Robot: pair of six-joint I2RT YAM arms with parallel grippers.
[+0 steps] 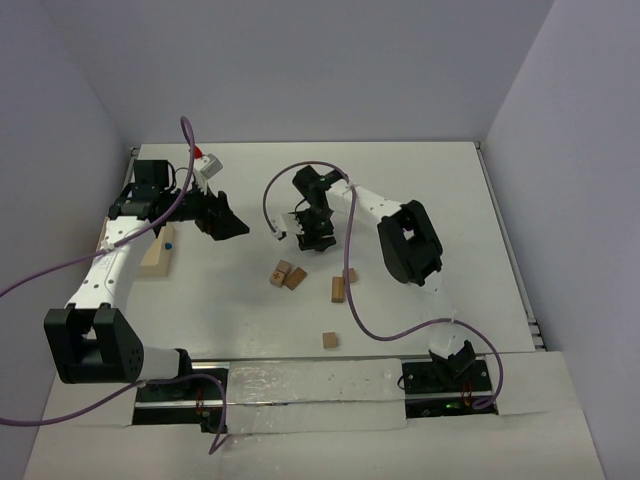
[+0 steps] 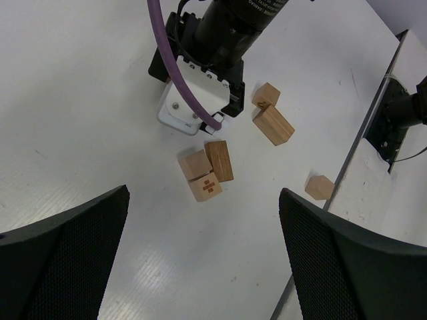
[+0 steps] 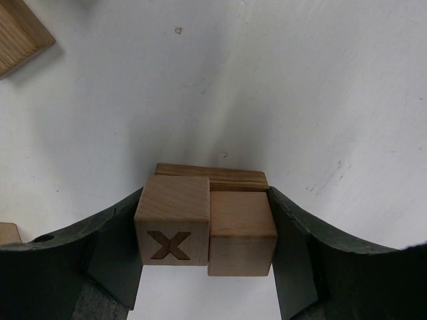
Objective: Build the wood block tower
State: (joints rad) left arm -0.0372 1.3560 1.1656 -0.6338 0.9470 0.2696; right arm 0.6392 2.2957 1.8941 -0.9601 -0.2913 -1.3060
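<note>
Right gripper [image 1: 316, 240] sits just beyond loose wood blocks [image 1: 287, 275]. Fingers [image 3: 113, 260] pinch two cubes side by side, X cube [image 3: 172, 227] and plain cube [image 3: 241, 230], pads on outer faces. Left gripper [image 1: 228, 225] spread wide, empty. No tower visible yet.

Step in hand, judged: squeeze evenly so pair does not hinge at seam; lift straight, keep level.

Longer block [image 3: 213, 177] touches cubes on far side; under or behind, cannot tell. Its long axis runs finger to finger. X face points toward wrist camera.

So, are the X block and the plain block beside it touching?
Touching. Right wrist view shows the X block flush against the plain block, side to side, no gap.
</note>
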